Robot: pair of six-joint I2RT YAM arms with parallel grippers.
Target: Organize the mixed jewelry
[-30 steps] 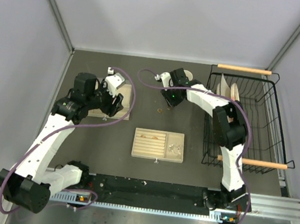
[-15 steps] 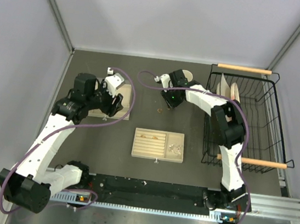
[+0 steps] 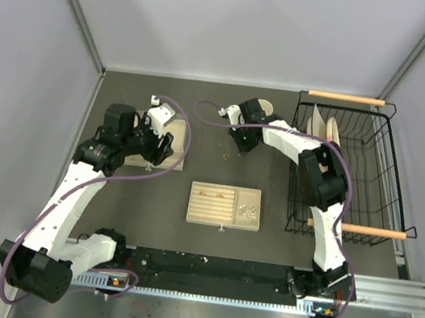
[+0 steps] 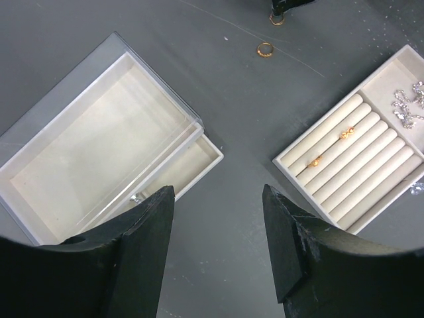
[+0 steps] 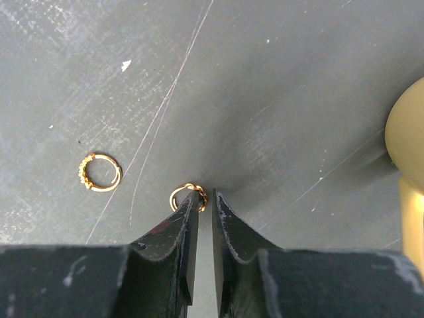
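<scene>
right gripper (image 5: 202,199) is down at the table (image 5: 265,79), jaws narrow, only a thin gap left between them. one gold ring (image 5: 188,196) sits at the tip of the finger on the left of the frame, touching it, lower centre of the wrist view; can't tell whether it's actually pinched. second ring (image 5: 101,172) lies flat further left, apart from the fingers. yellow mug (image 5: 407,165) at the right edge

left gripper (image 4: 217,199) is wide, nothing between the jaws, hovering over bare table between the clear-lidded box (image 4: 99,146) at left and the jewelry box (image 4: 391,172) at right. in the jewelry box: two small gold pieces (image 4: 345,134) in the roll slots, silvery cluster (image 4: 407,106) in the open compartment at the upper right of frame

top view: jewelry box at centre, both loose rings just above it, wire basket (image 3: 358,186) on the right
</scene>
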